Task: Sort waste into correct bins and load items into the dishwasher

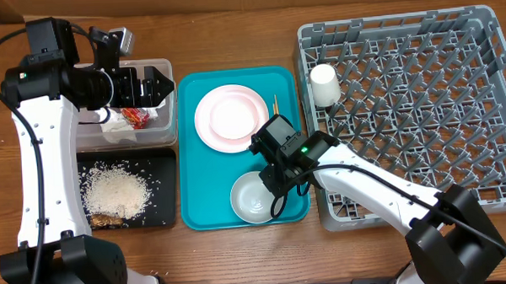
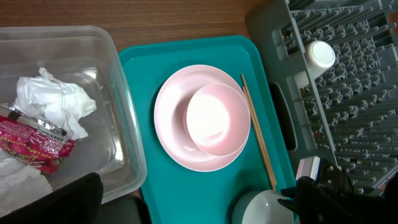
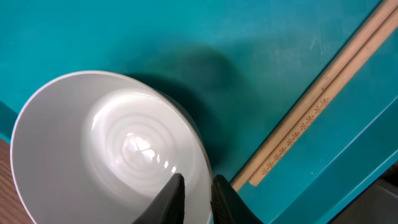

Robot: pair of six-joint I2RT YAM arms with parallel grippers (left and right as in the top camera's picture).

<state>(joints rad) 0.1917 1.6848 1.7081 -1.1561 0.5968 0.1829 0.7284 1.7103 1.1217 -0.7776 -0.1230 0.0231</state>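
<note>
Overhead: the left fingers (image 1: pixel 161 77) are hanging wide open over the tub (image 1: pixel 173 111), and the white bowl (image 1: pixel 257 201) is sitting on the tray (image 1: pixel 195 161).
Left wrist: a pink bowl (image 2: pixel 217 118) is resting on the plate (image 2: pixel 171 134), with the chopsticks (image 2: pixel 258 134) just beside it.
Right wrist: the right fingers (image 3: pixel 175 198) are part open around the white bowl's rim.

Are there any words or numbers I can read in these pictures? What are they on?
No text here can be read.
Red snack wrapper in the clear tub: pale print, too blurred to read.
Chopsticks: tiny dark marks, seemingly a pattern, not legible letters.
</note>
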